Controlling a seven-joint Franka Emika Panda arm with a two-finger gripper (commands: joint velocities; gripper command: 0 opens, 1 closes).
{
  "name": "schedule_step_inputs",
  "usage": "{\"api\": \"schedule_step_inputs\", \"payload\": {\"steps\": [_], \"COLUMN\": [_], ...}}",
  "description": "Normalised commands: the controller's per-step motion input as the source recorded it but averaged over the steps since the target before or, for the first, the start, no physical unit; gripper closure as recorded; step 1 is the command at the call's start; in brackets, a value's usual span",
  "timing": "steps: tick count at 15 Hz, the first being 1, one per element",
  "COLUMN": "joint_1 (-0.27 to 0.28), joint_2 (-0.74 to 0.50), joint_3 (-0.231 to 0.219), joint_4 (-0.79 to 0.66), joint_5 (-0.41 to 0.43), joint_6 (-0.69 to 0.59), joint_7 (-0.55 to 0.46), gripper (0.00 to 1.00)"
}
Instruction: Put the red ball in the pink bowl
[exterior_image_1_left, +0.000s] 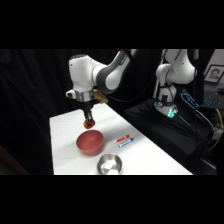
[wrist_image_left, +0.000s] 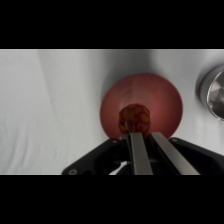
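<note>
The end effector (wrist_image_left: 141, 134) is gripping the ball (wrist_image_left: 134, 119), hanging above the pink bowl (exterior_image_1_left: 90, 142) on the table (exterior_image_1_left: 145, 155). Silver bowl (exterior_image_1_left: 109, 163) and tube (exterior_image_1_left: 124, 140) are sitting beside it, clear of the drop; tube writing unreadable.

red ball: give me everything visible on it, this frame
The red ball is small, round and orange-red, with a mottled darker pattern. It is held off the table at the tips of the gripper, whose fingers are shut on it. It hangs above the pink bowl, not touching it. In the side view it shows as an orange spot at the gripper's tip, above the bowl's far rim.
</note>
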Motion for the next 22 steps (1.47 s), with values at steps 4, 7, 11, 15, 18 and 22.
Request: {"api": "schedule_step_inputs", "payload": {"steps": [4, 7, 11, 15, 18, 22], "joint_1": [0.042, 0.005, -0.017, 0.016, 0.026, 0.008], "joint_2": [0.23, 0.22, 0.21, 0.17, 0.12, 0.04], "joint_3": [0.035, 0.027, 0.046, 0.021, 0.010, 0.005], "joint_4": [0.24, 0.21, 0.20, 0.21, 0.22, 0.20], "joint_5": [0.036, 0.056, 0.089, 0.044, 0.033, 0.041], "joint_6": [0.12, 0.14, 0.11, 0.03, -0.08, -0.22], "joint_7": [0.03, -0.01, -0.04, 0.00, 0.00, -0.02], "gripper": [0.97, 0.98, 0.98, 0.51, 0.25, 0.00]}}
